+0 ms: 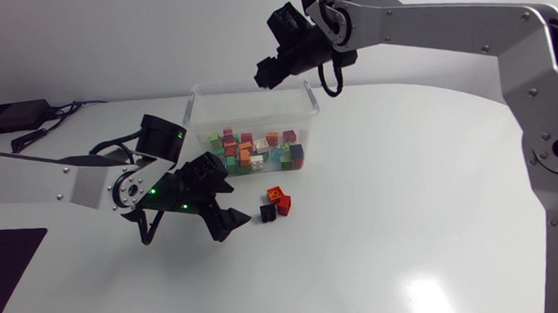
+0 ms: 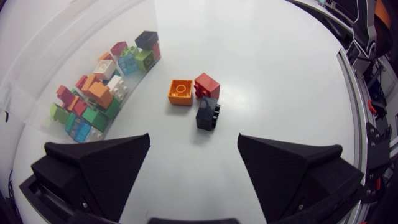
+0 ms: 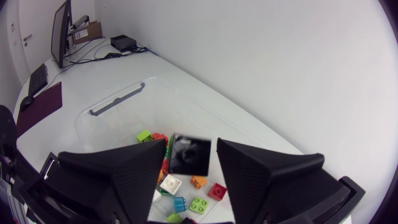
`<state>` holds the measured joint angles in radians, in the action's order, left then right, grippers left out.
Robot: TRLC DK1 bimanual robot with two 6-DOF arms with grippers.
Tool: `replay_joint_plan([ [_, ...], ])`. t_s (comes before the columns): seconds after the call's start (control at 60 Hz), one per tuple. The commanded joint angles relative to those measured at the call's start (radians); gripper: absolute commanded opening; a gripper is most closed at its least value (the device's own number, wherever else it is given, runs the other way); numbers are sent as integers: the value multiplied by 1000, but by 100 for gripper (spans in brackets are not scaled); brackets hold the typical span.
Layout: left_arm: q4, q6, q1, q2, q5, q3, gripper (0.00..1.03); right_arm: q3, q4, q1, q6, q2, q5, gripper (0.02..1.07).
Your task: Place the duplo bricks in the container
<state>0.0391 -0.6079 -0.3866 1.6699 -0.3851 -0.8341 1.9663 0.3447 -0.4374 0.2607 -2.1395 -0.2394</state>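
Left claw (image 1: 235,206) hangs low over the white bench (image 1: 409,226), its two fingers spread wide with nothing held; in its own wrist view (image 2: 194,140) only bare bench lies between them. Right claw (image 1: 272,74) hangs high over the far side of the clear container (image 1: 191,113), fingers well apart. In the right wrist view (image 3: 191,146) a dark brick (image 3: 189,154) shows in the gap, a sliver of space at each side, so neither finger grips it. The container stands at the middle of the bench's far side, with a heap of bricks (image 1: 254,150) of many colours along its near wall. Three bricks lie on the bench just outside that wall, ahead of the left claw: an orange brick (image 2: 180,91), a red brick (image 2: 207,85) touching it, and a black brick (image 2: 208,114) against both
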Motion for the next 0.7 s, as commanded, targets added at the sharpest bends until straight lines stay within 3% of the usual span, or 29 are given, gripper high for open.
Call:
replay_joint_plan([
  [0.0, -7, -47, -17, 62, -8, -5, 98, 29, 22, -1, -26, -22, -15, 103],
  [0.2, -47, -87, -26, 146, -9, -57, 97, -109, 25, 17, 11, 102, -34, 103],
  [0.683, -111, -99, -69, 291, -35, -154, 96, -722, -76, 63, 103, 530, -113, 103],
])
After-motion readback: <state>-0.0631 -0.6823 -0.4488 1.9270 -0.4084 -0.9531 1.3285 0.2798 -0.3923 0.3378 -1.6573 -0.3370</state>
